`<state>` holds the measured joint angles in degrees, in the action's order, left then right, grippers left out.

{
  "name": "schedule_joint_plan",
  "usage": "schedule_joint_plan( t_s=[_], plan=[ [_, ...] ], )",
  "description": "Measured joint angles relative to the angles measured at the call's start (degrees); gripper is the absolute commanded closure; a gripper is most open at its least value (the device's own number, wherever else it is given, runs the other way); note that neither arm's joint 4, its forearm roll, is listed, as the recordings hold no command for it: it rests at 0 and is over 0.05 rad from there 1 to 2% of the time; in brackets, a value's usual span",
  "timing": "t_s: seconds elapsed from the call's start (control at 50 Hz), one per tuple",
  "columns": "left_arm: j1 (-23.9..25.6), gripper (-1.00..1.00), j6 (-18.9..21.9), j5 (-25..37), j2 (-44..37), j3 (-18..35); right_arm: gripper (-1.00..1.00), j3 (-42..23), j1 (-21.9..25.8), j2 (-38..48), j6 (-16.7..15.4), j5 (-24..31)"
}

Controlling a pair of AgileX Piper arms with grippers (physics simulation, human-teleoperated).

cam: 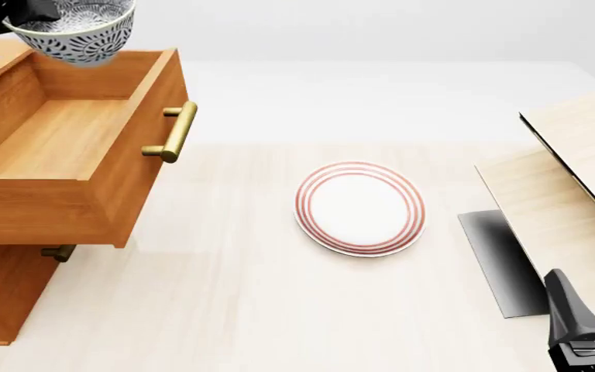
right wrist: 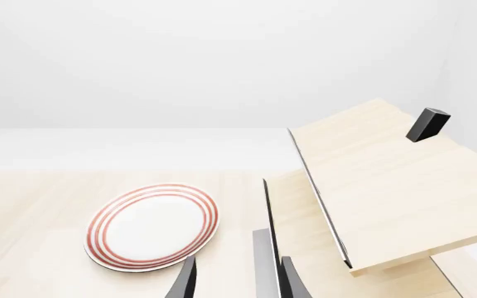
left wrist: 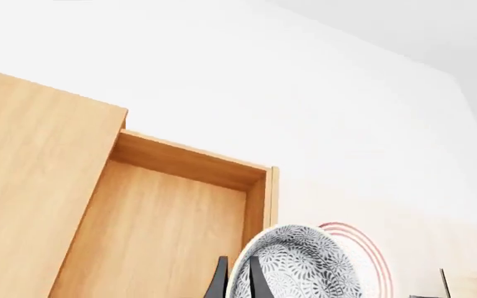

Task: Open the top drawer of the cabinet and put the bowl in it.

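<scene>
The cabinet stands at the left of the table with its top drawer pulled out, showing its plain wood floor and brass handle. The speckled bowl hangs above the drawer's far end. My left gripper, mostly cut off by the frame edge, is shut on its rim. In the left wrist view the gripper pinches the bowl beside the open drawer. My right gripper stands open and empty at the near right, also seen as the gripper in its own view.
A white plate with red rings lies mid-table. Pale wood boards lean at the right over a dark grey sheet. A small black block sits on the boards. A lower drawer's handle shows under the open drawer.
</scene>
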<state>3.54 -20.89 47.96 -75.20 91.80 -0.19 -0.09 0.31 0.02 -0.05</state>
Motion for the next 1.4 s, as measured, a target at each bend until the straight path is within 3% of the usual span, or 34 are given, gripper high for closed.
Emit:
schedule_joint_plan(
  t_s=[0.88,1.4],
  plan=[
    [-11.41,1.00,-1.84,-7.72,0.84,-9.94,-1.00,0.00,0.00,0.00,0.00,0.00],
    [-12.88,1.00,-2.34,-13.00,-4.35,-12.18,-1.00,0.00,0.00,0.00,0.00,0.00]
  ],
)
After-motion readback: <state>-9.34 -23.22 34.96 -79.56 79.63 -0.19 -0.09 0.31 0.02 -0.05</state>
